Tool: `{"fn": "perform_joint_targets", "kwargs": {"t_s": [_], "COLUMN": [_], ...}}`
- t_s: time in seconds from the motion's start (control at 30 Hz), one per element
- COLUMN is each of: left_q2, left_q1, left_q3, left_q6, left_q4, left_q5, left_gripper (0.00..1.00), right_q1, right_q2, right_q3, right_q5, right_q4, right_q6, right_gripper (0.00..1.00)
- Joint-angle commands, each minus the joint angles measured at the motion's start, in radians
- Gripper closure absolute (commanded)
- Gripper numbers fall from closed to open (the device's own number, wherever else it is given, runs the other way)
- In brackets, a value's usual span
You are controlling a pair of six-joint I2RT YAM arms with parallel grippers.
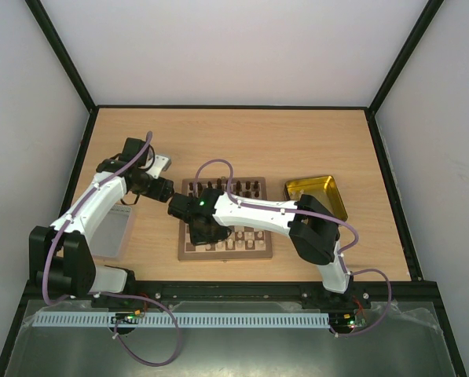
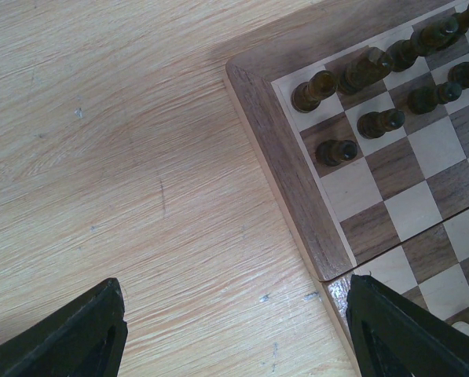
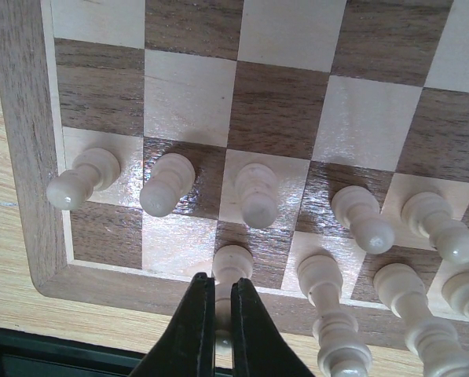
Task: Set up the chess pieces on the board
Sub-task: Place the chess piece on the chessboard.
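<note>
Right gripper (image 3: pixel 222 281): its two black fingers (image 3: pixel 191 334) are pressed together, tips at a cream piece (image 3: pixel 232 261) on the board's (image 3: pixel 14 118) near row, second square from the corner. A pale sliver shows between the fingers, but it cannot be told whether the piece is pinched. The piece stands upright just ahead of the tips, its long axis rising off the square. More cream pieces (image 3: pixel 258 195), turned, glossy and knob-headed, stand beside it and one row beyond. The board is glossy wood with dark and cream checks and a dark rounded border. Left gripper (image 2: pixel 234 334): jaws wide apart above grained table (image 2: pixel 100 157), beside the board's edge. Dark pieces (image 2: pixel 336 151) lie beyond it. The right arm is nearer.
</note>
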Motion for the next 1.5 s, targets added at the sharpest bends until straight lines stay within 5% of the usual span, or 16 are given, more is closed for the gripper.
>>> {"fn": "perform_joint_targets", "kwargs": {"t_s": [0.0,0.07,0.57,1.47], "left_q2": [0.003,0.001,0.001,0.027], "left_q1": [-0.006,-0.006,-0.006,-0.011], "left_q3": [-0.011,-0.011,-0.011,-0.006], "left_q6": [0.004,0.004,0.005,0.013], "left_q4": [-0.006,-0.004,-0.003,-0.010], "left_q5": [0.013,0.014,0.019,0.032], "left_gripper": [0.23,0.23,0.23,0.23], "right_q1": [0.007,0.007,0.022,0.023], "right_q2": [0.011,0.011,0.014,0.012], "right_q3": [0.019,0.019,0.012,0.027], "right_q5": [0.022,0.019,-0.004,0.051], "right_q4": [-0.038,-0.037,-0.037,-0.095], "right_q6": [0.011,0.012,0.003,0.023], "right_gripper": [0.97,0.90,0.87,0.97]}}
